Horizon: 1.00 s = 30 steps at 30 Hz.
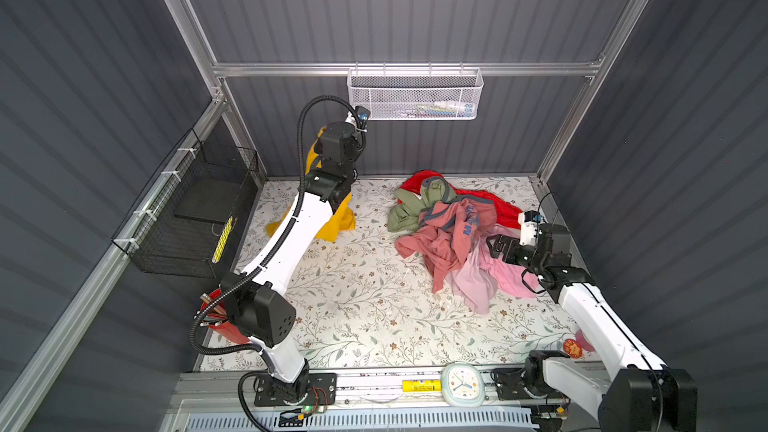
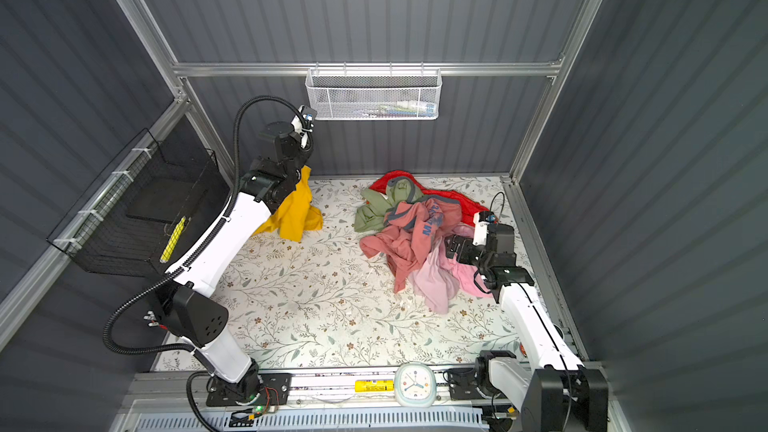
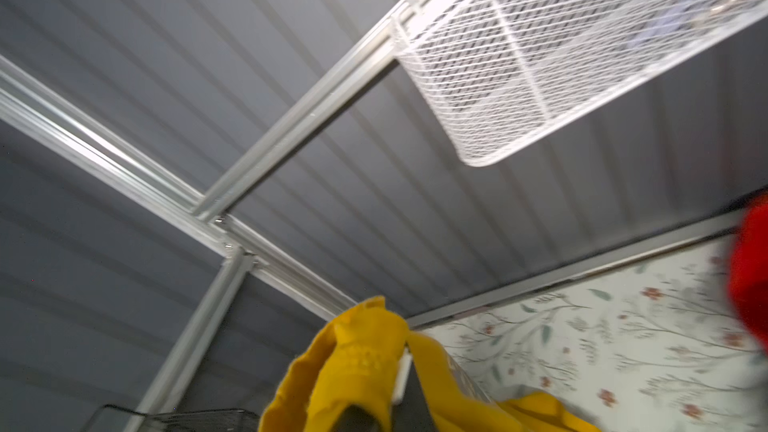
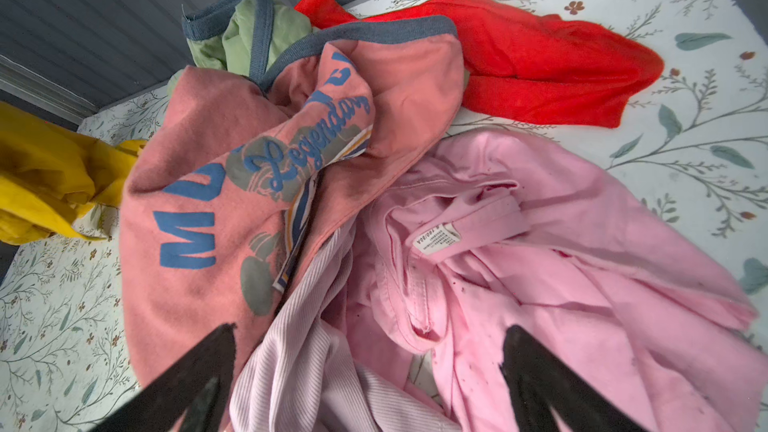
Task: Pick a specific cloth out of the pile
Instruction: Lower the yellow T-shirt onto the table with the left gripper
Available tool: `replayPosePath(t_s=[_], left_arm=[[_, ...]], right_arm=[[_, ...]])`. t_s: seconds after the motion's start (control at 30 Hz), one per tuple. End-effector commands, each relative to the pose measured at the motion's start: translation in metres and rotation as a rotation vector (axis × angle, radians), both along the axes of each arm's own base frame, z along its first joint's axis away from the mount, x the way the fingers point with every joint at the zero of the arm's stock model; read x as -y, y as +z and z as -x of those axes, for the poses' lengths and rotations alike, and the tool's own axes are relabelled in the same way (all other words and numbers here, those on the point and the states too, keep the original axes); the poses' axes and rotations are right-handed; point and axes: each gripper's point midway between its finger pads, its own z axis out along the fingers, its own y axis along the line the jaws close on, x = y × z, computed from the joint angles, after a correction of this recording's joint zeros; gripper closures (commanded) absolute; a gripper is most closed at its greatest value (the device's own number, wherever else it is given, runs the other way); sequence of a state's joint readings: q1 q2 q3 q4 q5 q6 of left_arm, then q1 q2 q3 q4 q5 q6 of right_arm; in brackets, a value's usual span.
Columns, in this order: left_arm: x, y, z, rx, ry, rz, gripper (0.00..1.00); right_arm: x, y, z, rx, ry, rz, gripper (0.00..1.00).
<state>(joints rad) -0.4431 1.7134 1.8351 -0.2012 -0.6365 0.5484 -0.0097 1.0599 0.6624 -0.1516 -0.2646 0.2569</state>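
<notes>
At far left, L gripper (image 1: pixel 322 143) clamps 1 yellow cloth (image 1: pixel 336 222); R gripper (image 4: pixel 372 328) wide at 1 pile (image 1: pixel 449 238).

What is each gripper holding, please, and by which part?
The left gripper is shut on a bunched edge of the yellow T-shirt, which hangs down to the table. The right gripper is open over the pile, holding nothing.

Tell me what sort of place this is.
Likely a robot test booth: grey ribbed walls on an aluminium frame, two arms bolted to a front rail, a garment pile on a floral-covered table.
</notes>
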Motion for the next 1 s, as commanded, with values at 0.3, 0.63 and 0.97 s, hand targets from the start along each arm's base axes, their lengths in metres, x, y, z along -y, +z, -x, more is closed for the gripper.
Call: replayPosePath(t_s=[0.3, 0.63, 0.97], left_arm=[[-0.062, -0.046, -0.004, -0.123, 0.008, 0.554, 1.0], [-0.158, -0.167, -0.009, -0.301, 0.258, 0.644, 1.0], [-0.189, -0.271, 0.011, -0.531, 0.467, 0.438, 1.0]], right_arm=[[-0.002, 0.002, -0.001, -0.008, 0.017, 0.015, 0.01], [-0.003, 0.0, 0.0, -0.012, 0.027, 0.018, 0.01], [-0.003, -0.005, 0.001, -0.024, 0.028, 0.019, 0.01]])
